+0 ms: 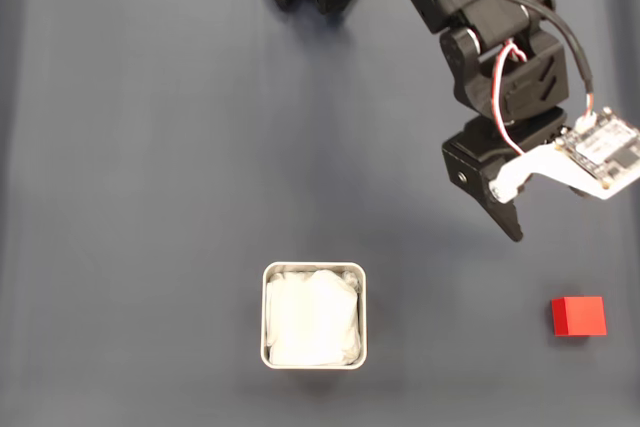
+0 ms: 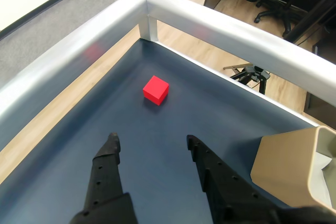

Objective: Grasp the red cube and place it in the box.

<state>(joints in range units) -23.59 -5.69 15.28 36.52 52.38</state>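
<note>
- The gripper (image 2: 152, 142) is hovering above the dark worktop (image 1: 150, 147) with its fingers (image 2: 107, 153) standing apart and holding nothing, which looks like an approach lined up on the cube
- In the wrist view the red cube (image 2: 156, 89) is lying ahead of the gap between the fingers, well apart from them, near the corner where two silver rails (image 2: 210, 24) are meeting
- In the fixed view the red cube (image 1: 578, 315) is sitting near the worktop's right edge, toward the lower right corner, with the arm (image 1: 500, 77) reaching down from the top edge, short of it
- The box (image 1: 314, 315) is standing near the middle of the bottom edge, well apart from the cube, and is holding only its crumpled white lining (image 1: 312, 317), so the placing is not yet done
</note>
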